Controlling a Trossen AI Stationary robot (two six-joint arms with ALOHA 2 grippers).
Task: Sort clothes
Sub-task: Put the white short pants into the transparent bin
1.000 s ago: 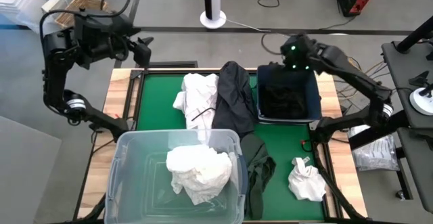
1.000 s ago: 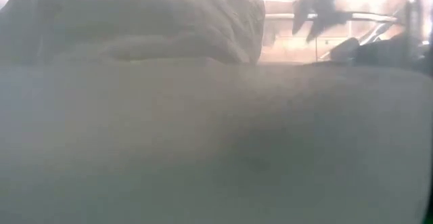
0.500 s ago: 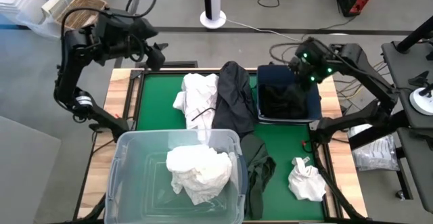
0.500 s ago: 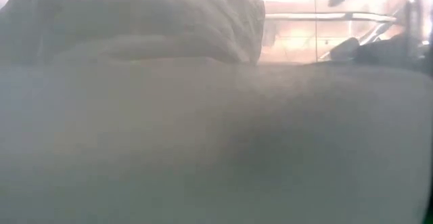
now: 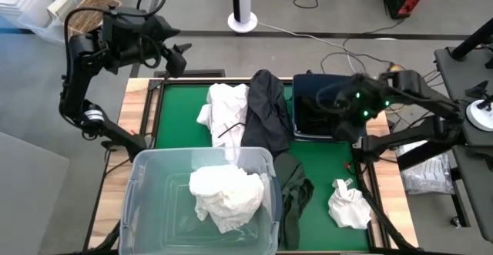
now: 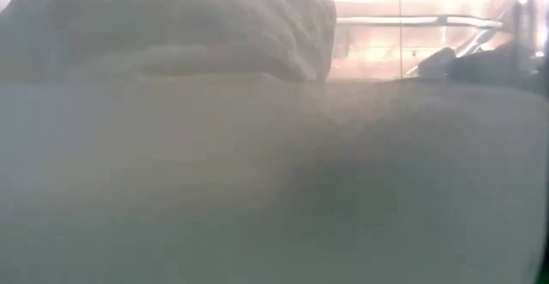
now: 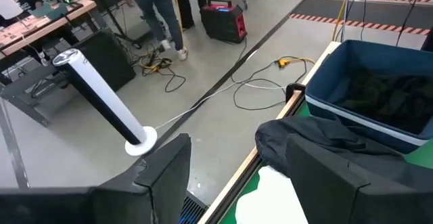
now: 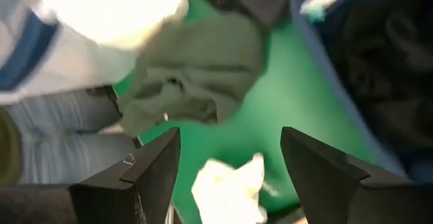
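Left end effector [image 5: 176, 57] raised, fingers apart, right end effector [image 8: 226, 176] empty, fingers apart

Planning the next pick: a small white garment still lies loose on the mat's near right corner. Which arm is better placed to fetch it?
The right arm, probably. Its tool hangs open and empty over the mat by the dark blue bin, just beyond the small white garment. The left tool is raised past the table's far left corner, open too.
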